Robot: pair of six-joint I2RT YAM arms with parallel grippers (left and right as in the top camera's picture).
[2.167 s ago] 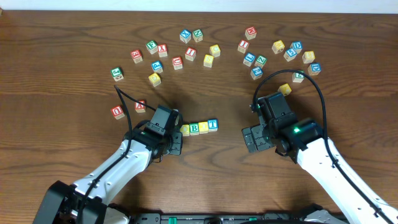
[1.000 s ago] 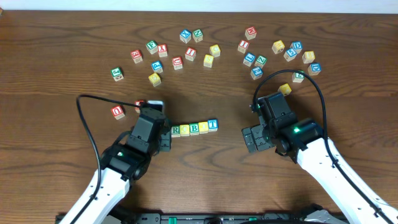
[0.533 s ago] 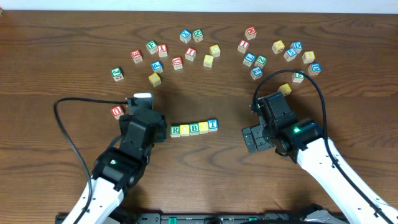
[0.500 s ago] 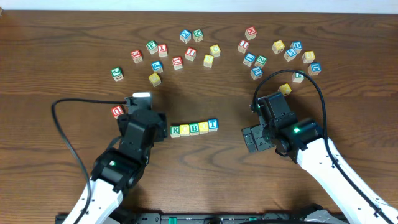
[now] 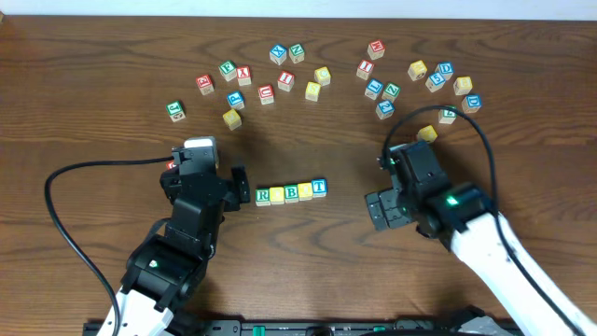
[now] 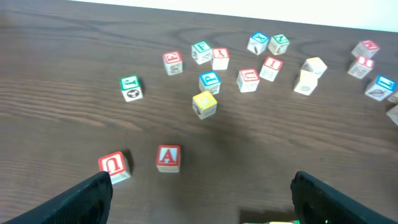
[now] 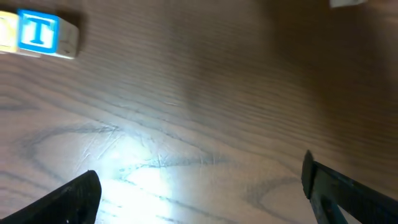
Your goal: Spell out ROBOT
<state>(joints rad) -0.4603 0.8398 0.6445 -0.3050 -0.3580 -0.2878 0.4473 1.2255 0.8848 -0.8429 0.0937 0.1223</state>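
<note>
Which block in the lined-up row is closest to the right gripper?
The blue T block: it ends the row on the side facing the right gripper; the other letters sit further left.

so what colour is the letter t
Blue, on the T block; clearest in the right wrist view.

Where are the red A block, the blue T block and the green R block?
red A block [image 6: 168,156], left wrist view, on its lettered face.
blue T block [image 7: 38,32], right wrist view, on the letter.
green R block [image 5: 264,196], overhead view, on its top face.
</note>
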